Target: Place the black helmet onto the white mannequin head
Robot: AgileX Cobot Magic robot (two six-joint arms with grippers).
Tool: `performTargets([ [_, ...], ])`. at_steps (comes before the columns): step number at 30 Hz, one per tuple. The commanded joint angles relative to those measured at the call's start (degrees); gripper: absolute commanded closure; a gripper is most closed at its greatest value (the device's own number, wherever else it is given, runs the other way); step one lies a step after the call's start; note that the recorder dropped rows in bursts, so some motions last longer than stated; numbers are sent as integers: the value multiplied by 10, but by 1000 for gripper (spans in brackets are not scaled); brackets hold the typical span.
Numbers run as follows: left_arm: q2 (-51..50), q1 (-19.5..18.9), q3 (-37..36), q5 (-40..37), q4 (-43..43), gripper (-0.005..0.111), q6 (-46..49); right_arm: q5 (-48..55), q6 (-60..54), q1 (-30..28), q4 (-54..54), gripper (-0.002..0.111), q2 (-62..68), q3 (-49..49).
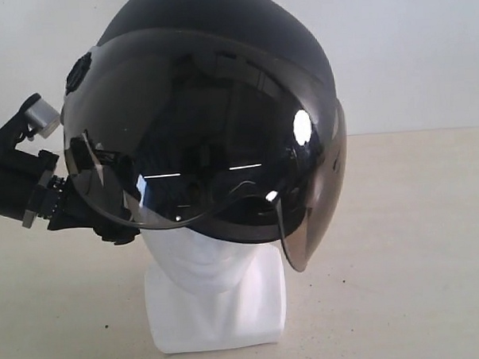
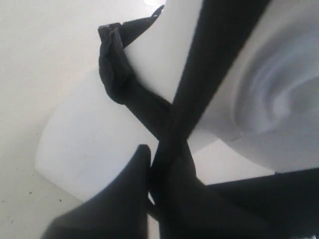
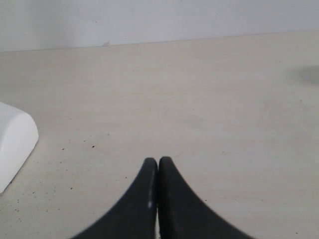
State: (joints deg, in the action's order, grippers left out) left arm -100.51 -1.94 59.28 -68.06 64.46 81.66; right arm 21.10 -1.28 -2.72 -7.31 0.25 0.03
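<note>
The black helmet (image 1: 218,45) sits over the white mannequin head (image 1: 199,261), tilted, with its smoky visor (image 1: 198,149) down over the face; only chin, neck and base show. My left gripper (image 1: 106,225) is at the helmet's lower left edge. In the left wrist view the gripper (image 2: 152,167) is shut on a black band of the helmet (image 2: 219,55), beside the white neck (image 2: 99,144); a knotted strap (image 2: 112,69) hangs against it. My right gripper (image 3: 158,164) is shut and empty above the table, out of the exterior view, with the head's base (image 3: 12,139) off to one side.
The beige tabletop (image 1: 417,243) stretches to the right of the head, speckled with small dark specks. A white wall (image 1: 408,45) rises behind the table. The left arm's black wrist and grey camera block (image 1: 42,115) stand at the left edge.
</note>
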Motion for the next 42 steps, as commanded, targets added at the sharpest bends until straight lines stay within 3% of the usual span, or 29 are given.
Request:
performTargets([
  [1,-2,4,-14,10,-5,102,19,-5,-1,-1,4,108,-3,0],
  [35,14,4,-67,59,-25,102,32,-5,-1,-1,4,108,-3,0],
  [42,14,4,-67,97,-29,102,28,-5,-1,-1,4,108,-3,0],
])
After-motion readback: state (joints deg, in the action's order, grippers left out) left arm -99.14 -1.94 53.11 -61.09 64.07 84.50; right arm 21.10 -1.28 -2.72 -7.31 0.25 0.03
